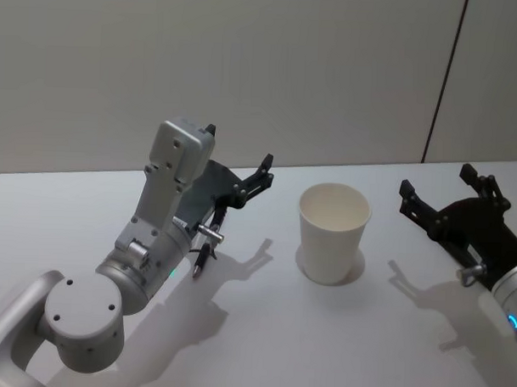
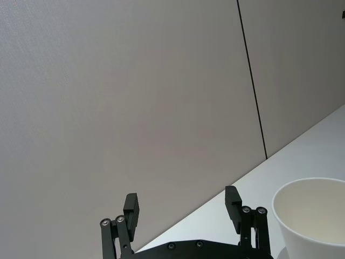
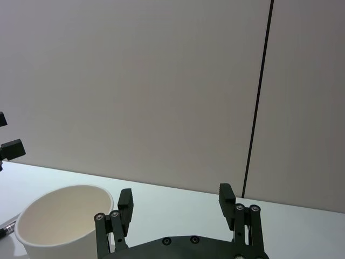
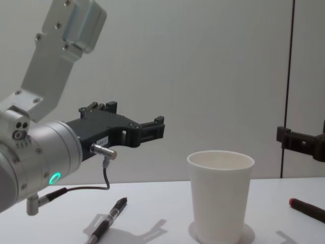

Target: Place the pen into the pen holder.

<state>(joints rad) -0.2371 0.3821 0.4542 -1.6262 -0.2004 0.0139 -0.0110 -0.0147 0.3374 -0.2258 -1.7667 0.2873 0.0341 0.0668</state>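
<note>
I see the pen lying flat on the counter, on the side of the left edge, free of both claws. The pen holder stands upright about in the middle of the counter, a little nearer to the far edge, and it is apart from the pen. The head view looks down into its open mouth, onto the white inner wall. The chest view shows its outside, from rim to foot, and a little of the inner wall.

The left claw hangs in the air over the pen and points toward the far edge. Its two fingers are spread wide and empty. The left wrist view shows this most clearly, with the wall behind the gap and the rim of the pen holder close at one side. The chest view adds what the head view cannot give: the claw is well above the counter, and the pen lies below it, not touching it.

The right claw is on the other side of the pen holder, toward the right edge. It is also raised, with its fingers apart and holding nothing. Its wrist view has the pen holder near.

The chest view also shows a dark stick with a red end lying on the counter near the right edge. In the head view the right claw stands over that place.
</note>
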